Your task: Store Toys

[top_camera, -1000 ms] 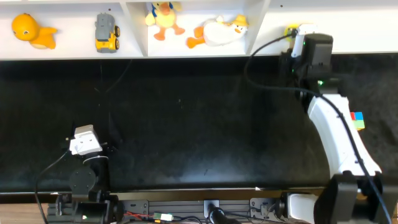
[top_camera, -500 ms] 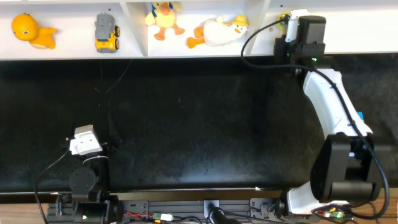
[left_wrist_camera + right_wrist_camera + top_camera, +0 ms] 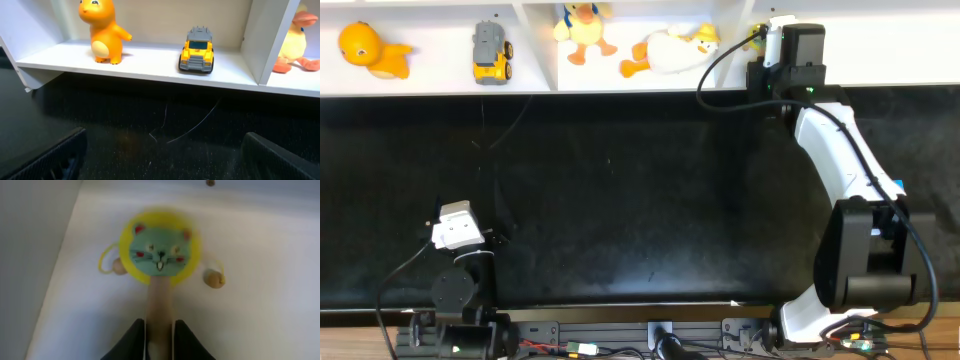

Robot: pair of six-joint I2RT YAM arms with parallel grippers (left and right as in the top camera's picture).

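The right gripper (image 3: pixel 159 328) is letting go of the handle of the rattle drum (image 3: pixel 160 255) — its long axis runs straight ahead, head deepest inside the shelf (image 3: pixel 260 295).

A white divided shelf (image 3: pixel 430 62) borders the black tabletop (image 3: pixel 640 200).

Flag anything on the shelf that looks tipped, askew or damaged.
Only the white plush duck in the middle compartment stands out: it lies on its side, while the yellow plush duck beside it sits upright. The rattle drum lies on the shelf, its handle between the right claw's opening fingers. No damage visible.
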